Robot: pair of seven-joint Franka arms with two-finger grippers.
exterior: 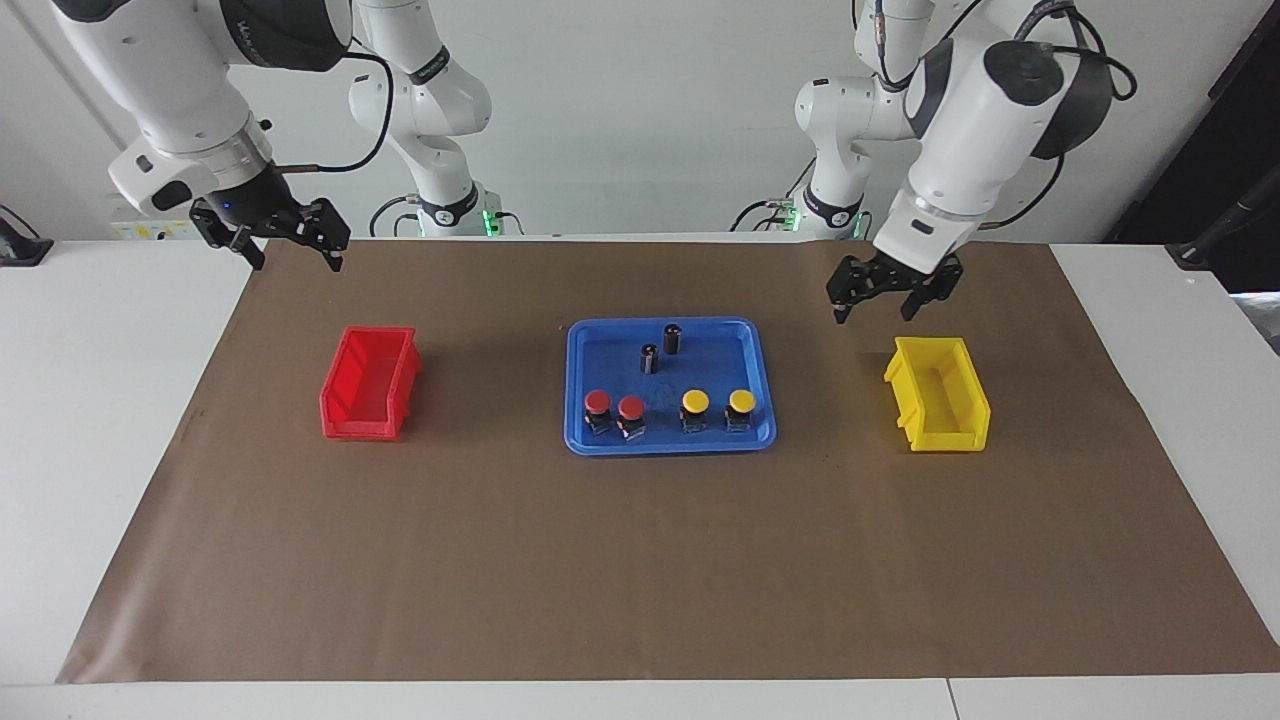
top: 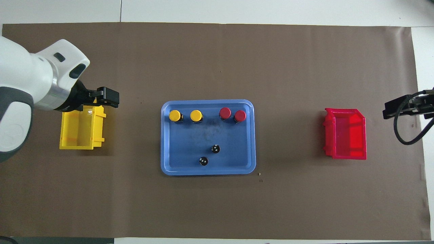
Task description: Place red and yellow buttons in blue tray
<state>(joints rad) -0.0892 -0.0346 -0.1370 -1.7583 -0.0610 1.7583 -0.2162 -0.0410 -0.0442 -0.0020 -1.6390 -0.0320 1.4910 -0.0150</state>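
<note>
The blue tray [exterior: 585, 345] [top: 237, 159] lies at the middle of the brown mat. Four buttons stand in it in a row along its edge farthest from the robots. Two red buttons [exterior: 598, 402] [exterior: 631, 407] [top: 225, 113] [top: 240, 116] are toward the right arm's end. Two yellow buttons [exterior: 695, 402] [exterior: 741, 401] [top: 175, 115] [top: 196, 115] are toward the left arm's end. My left gripper [exterior: 878, 312] [top: 108, 98] hangs open and empty in the air by the yellow bin. My right gripper [exterior: 296, 262] [top: 390, 109] hangs open and empty over the mat's edge, apart from the red bin.
Two dark cylinders [exterior: 673, 338] [exterior: 650, 358] [top: 215, 148] [top: 203, 161] stand in the tray's part nearer the robots. A yellow bin [exterior: 940, 405] [top: 81, 128] sits toward the left arm's end and a red bin [exterior: 368, 385] [top: 346, 139] toward the right arm's end.
</note>
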